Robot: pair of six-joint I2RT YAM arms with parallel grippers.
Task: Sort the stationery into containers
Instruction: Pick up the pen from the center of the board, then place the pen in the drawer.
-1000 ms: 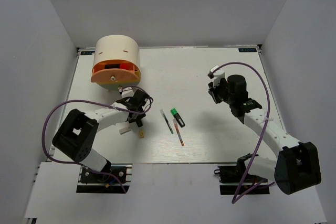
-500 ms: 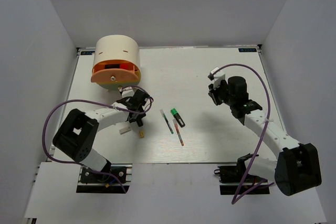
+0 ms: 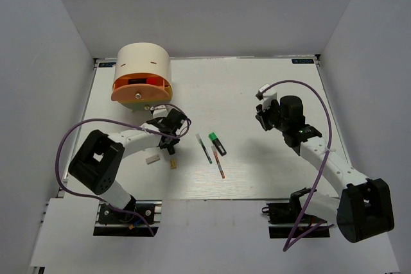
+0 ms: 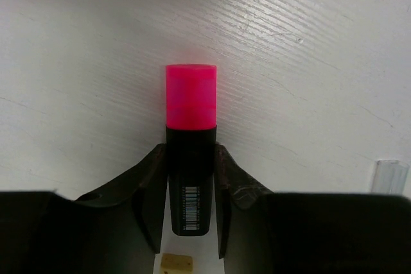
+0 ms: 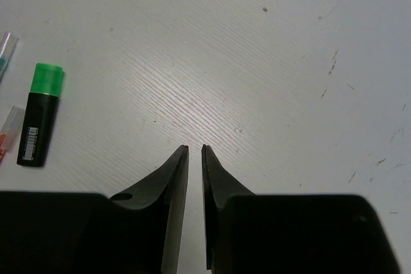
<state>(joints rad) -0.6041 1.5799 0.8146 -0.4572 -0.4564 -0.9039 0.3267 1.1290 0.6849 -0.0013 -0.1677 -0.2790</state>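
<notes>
Gripping the pink highlighter (image 4: 191, 97) is the step in hand. The left tool (image 4: 191, 158) has a finger pressed against each side of the black barrel, and the pink end projects forward past the tips. The wrist view does not show whether the barrel rests on the worktop (image 3: 257, 178) or sits just clear of it. The tan block (image 4: 176, 262) lies just behind the grip.

The right tool (image 5: 194, 149) hangs over bare worktop on the right side, its jaws drawn almost together and holding nothing. The green highlighter (image 3: 217, 143) and a thin pen (image 3: 203, 147) lie side by side mid-worktop, well apart from the cream drum (image 3: 144, 62). The drum stands at the far left, with its orange tray (image 3: 140, 93) facing the arms.

The next move likely calls for a lift, then a carry toward the tray. The grip should be kept firm so that the barrel does not pivot. Release only once the highlighter is over a compartment.
</notes>
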